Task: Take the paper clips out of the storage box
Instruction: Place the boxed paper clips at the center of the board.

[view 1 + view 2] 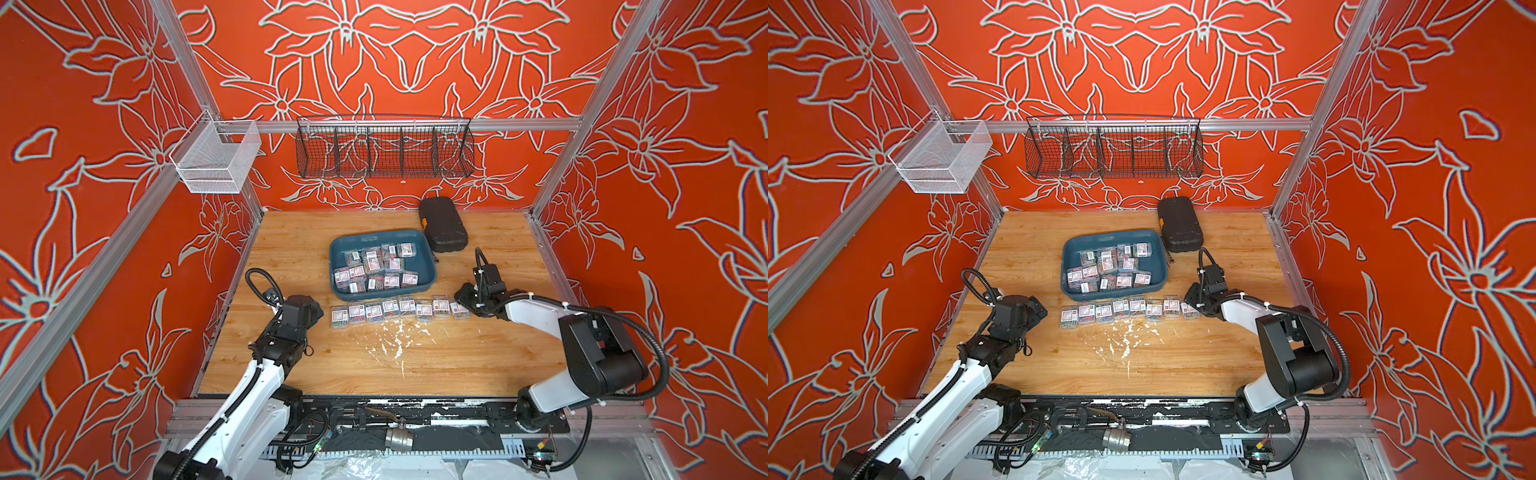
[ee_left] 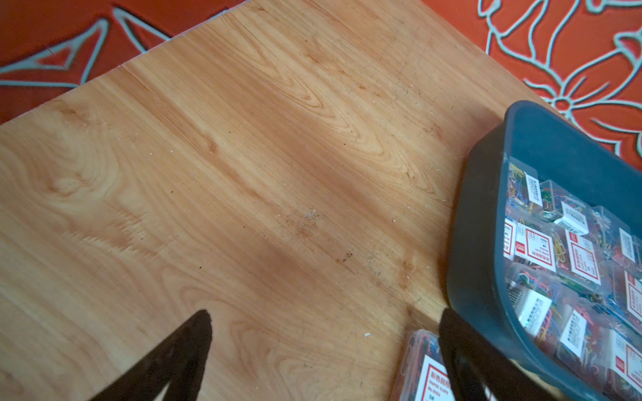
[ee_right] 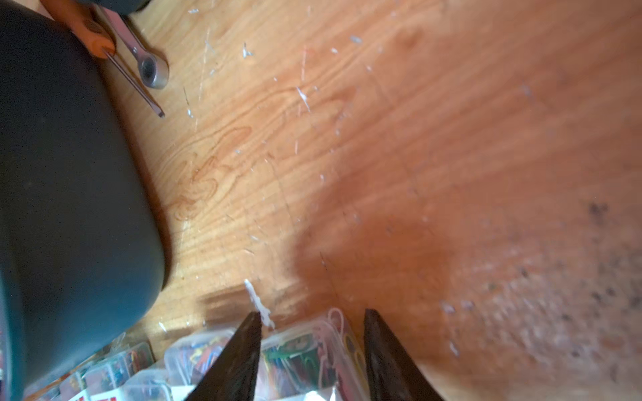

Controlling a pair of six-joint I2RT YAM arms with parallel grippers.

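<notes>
Small clear plastic boxes of multicoloured paper clips (image 1: 376,266) are piled in the shallow dark teal-blue plastic storage tray (image 1: 338,245) at mid-table. Eight more are lined up on the wood just near of it. The left gripper (image 2: 326,312) is held wide open by the row's left end. The rightmost box (image 3: 312,347) is straddled by the right gripper (image 3: 312,312); whether it is clamped cannot be told.

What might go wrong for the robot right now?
1. The right gripper straddles the end paper clip box of the laid-out row; a skewed move might push the row askew.
2. The remaining boxes lie jumbled in the teal storage box, so a grab may catch two or slip.
</notes>
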